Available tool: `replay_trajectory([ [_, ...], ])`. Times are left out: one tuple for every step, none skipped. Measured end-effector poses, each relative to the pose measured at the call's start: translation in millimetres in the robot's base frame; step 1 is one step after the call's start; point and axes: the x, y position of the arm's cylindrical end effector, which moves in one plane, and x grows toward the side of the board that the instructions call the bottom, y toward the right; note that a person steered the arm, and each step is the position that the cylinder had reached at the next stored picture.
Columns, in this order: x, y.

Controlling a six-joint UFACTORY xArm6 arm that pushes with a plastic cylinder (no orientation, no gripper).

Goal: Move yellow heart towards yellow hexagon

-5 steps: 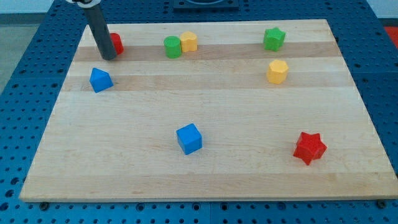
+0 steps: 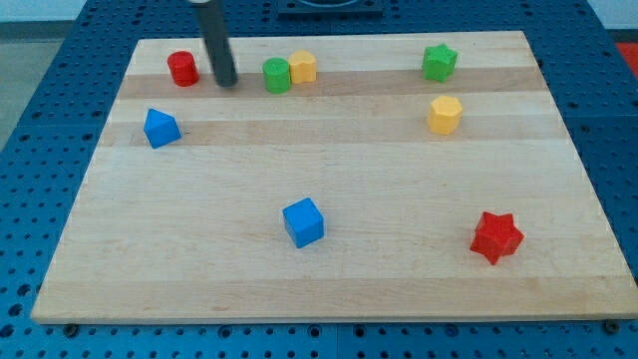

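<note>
The yellow heart point(image 2: 303, 67) lies near the view's top, touching the right side of a green cylinder point(image 2: 276, 76). The yellow hexagon point(image 2: 445, 115) sits well to the right and slightly lower. My tip point(image 2: 227, 84) is on the board between the red cylinder point(image 2: 181, 69) and the green cylinder, a short gap left of the green one, touching neither.
A green star point(image 2: 439, 62) sits at the top right above the hexagon. A blue triangular block point(image 2: 159, 128) is at the left, a blue cube point(image 2: 303, 221) at lower middle, a red star point(image 2: 495, 236) at lower right. The wooden board point(image 2: 329, 170) rests on a blue pegboard.
My tip has moved right, from in front of the red cylinder to the gap beside the green cylinder. The red cylinder now shows fully. No block has moved.
</note>
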Motion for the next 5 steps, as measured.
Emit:
replay_trajectory([
  [-16.6, 28.8],
  [-37.4, 44.9],
  [-41.1, 65.9],
  [-31.9, 76.5],
  [16.4, 79.2],
])
